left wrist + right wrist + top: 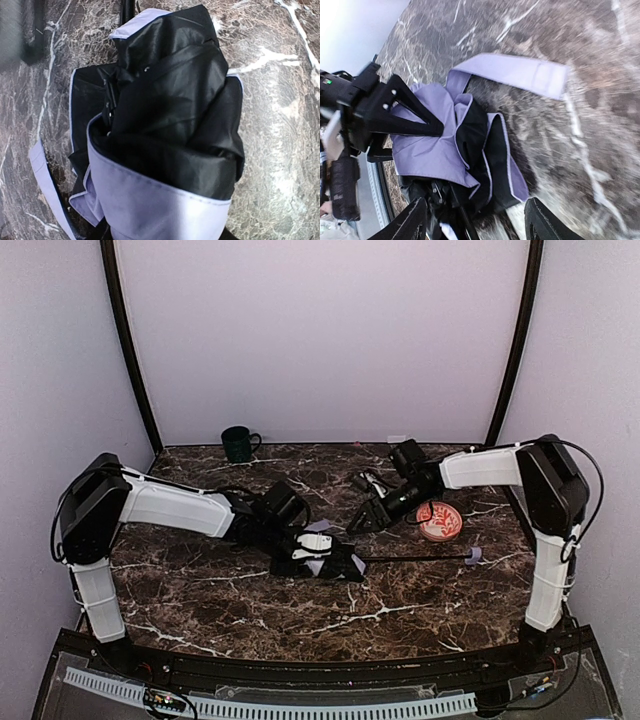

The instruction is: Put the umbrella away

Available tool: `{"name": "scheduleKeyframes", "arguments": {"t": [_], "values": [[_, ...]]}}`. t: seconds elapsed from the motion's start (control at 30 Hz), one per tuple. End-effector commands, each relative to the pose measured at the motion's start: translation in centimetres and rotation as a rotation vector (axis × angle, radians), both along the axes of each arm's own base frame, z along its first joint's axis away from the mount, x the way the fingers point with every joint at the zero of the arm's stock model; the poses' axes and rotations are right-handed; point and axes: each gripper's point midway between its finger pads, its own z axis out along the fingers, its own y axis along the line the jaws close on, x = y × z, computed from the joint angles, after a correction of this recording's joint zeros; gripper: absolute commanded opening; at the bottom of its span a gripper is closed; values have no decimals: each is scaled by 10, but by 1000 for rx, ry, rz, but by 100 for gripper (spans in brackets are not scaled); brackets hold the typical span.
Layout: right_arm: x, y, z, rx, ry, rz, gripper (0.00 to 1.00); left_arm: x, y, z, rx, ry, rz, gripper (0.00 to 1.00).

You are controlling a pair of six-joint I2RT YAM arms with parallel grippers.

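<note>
Left gripper [312,548] is buried in the bunched-up umbrella [335,562] canopy at mid-table, with one finger lying across the lavender fabric. Honestly I can't tell if it's actually clamped or just resting there (its own camera shows nothing but black lining and a lavender hem). Right gripper [363,520] hangs just above and behind the bundle, jaws spread, nothing in them. Umbrella lies flat on the table [250,610] with the canopy half collapsed and messy. Its shaft [410,559] is stretched out to the right, the handle [474,557] is way off at the far end, and the strap [520,72] is flopped loose on the marble. What worries me: if the left only has a pinch of cloth, any pull will probably drag the fabric along instead of moving the whole thing, and the folds will spring back out. That long shaft is also a lever, so turning the bundle could swing the handle into the bowl [440,522] sitting near it. And the right coming down into that tangle could snag a rib or trap the strap.
</note>
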Motion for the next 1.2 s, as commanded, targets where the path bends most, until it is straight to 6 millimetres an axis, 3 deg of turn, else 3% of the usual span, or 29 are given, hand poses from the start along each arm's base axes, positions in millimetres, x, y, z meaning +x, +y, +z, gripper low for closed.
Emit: {"name": "scheduleKeyframes", "arguments": {"t": [0.0,0.13,0.27,0.43,0.57,0.67,0.8,0.93,1.03,1.17], "values": [[13,-6,33,25,-138,-64,67,-69,52,-60,248,340,1,34],[26,-18,58,-4,-278,-148,67,-82,53,-61,252,426,7,30],[29,-36,96,4,-471,-218,67,-95,56,-61,253,506,15,25],[4,-60,122,74,-681,-262,67,-108,55,-63,253,624,24,20],[-33,-58,127,126,-845,-191,69,-112,57,-66,275,713,48,19],[-56,-52,117,76,-976,-87,69,-111,57,-68,260,782,92,17],[-88,-43,101,64,-1025,42,69,-110,60,-66,253,861,143,17],[-125,-14,84,117,-1136,248,69,-106,56,-60,227,904,161,16],[-148,13,60,108,-1262,407,72,-106,53,-57,219,942,161,16],[-136,40,35,1,-1381,483,76,-105,57,-63,256,961,190,14]]}}
